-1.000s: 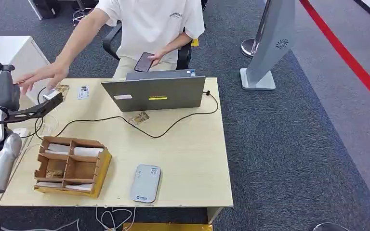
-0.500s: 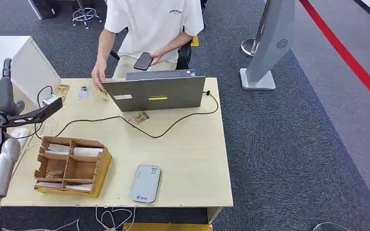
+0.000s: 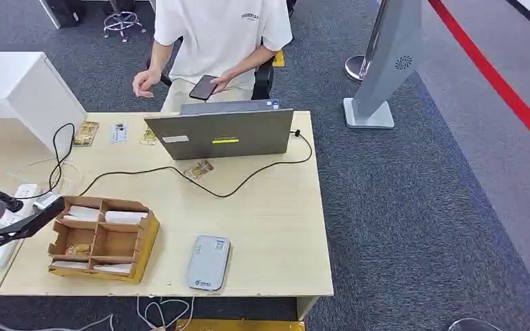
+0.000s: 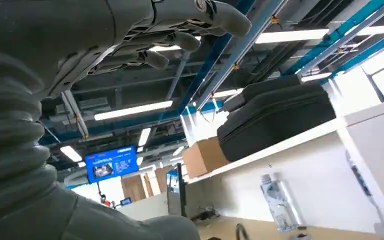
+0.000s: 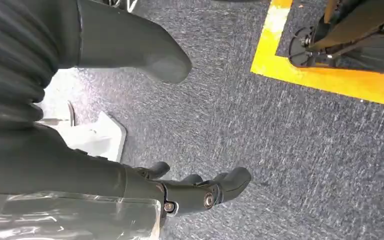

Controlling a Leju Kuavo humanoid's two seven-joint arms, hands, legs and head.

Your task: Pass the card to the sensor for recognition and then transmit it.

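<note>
left hand (image 4: 145, 35) empty, cards (image 3: 87, 132) blurred (prints unreadable)

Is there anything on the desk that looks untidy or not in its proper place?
Yes, mildly. One card lies askew in front of the laptop, right by the black cable that snakes loosely across the desk. Three more cards lie loose along the far edge. Nothing looks spilled or damaged.

- Grey carpet floor (image 3: 414, 207) runs beneath a red barrier belt and, under the right hand (image 5: 190, 192), carries a yellow line (image 5: 330, 82).
- Long ceiling lights (image 4: 132, 110) glow beyond the left hand (image 4: 175, 42).
- A light wooden table (image 3: 269, 227) fronts a white desk (image 3: 21, 86).
</note>
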